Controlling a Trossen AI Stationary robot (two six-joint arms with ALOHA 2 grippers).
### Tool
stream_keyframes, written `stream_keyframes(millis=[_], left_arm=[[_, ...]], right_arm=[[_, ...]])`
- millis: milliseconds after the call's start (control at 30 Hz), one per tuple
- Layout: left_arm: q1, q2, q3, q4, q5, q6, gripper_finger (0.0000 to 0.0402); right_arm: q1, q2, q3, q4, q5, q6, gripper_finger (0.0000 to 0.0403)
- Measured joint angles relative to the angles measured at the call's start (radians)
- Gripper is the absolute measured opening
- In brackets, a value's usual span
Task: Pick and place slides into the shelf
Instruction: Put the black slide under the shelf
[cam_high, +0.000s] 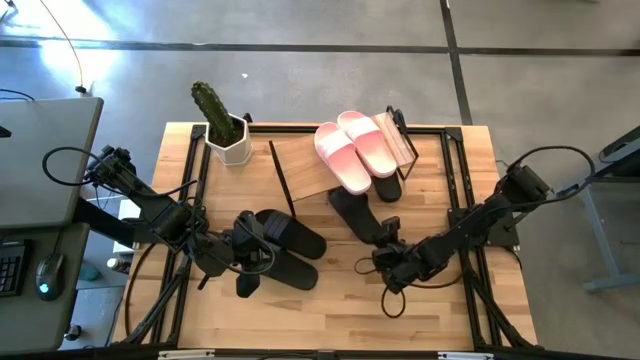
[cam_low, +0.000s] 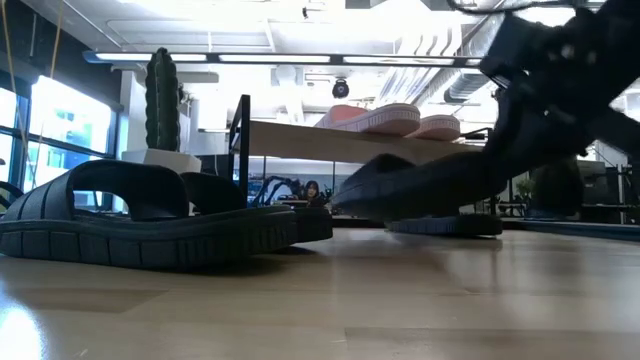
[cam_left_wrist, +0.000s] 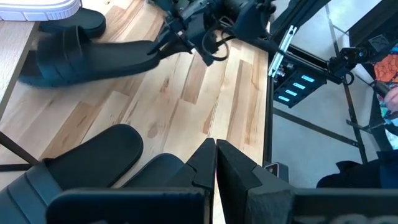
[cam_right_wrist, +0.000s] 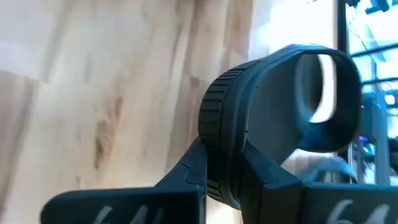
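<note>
The shelf (cam_high: 310, 170) stands at the far middle of the table, and the pale pink slides (cam_high: 357, 150) lie on its plank top. My right gripper (cam_high: 388, 250) is shut on one black slide (cam_high: 355, 215) just in front of the shelf. This slide's mate (cam_high: 387, 187) lies partly under the shelf. The other black pair (cam_high: 290, 250) rests sole-down on the table left of centre. My left gripper (cam_left_wrist: 216, 155) sits shut at this pair's near-left side, with nothing between its fingers. My right gripper pinches the black slide's sole at the heel end (cam_right_wrist: 217, 155) between its two fingers (cam_right_wrist: 186, 171). It comes slanting down from the table's right, along the slide. The heel (cam_low: 470, 165) is raised and the toe (cam_low: 345, 195) points low toward the shelf; whether the toe touches the table I cannot tell.
A cactus in a white pot (cam_high: 225, 125) stands at the shelf's left end. Black frame rails (cam_high: 455, 215) run along the table's sides. Bare wood (cam_high: 330, 310) lies along the near edge between the two arms.
</note>
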Motion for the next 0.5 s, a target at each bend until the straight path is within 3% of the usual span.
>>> stream_keyframes(millis=[100, 267, 500], left_arm=[[0.000, 0.000, 0.000, 0.000, 0.000, 0.001, 0.0003], [0.000, 0.000, 0.000, 0.000, 0.000, 0.004, 0.0003], [0.000, 0.000, 0.000, 0.000, 0.000, 0.004, 0.0003]], right_arm=[[-0.021, 0.000, 0.004, -0.010, -0.009, 0.004, 0.0020], [-0.097, 0.000, -0.041, -0.025, 0.072, 0.056, 0.0020], [-0.200, 0.000, -0.134, 0.121, 0.045, -0.018, 0.0019]])
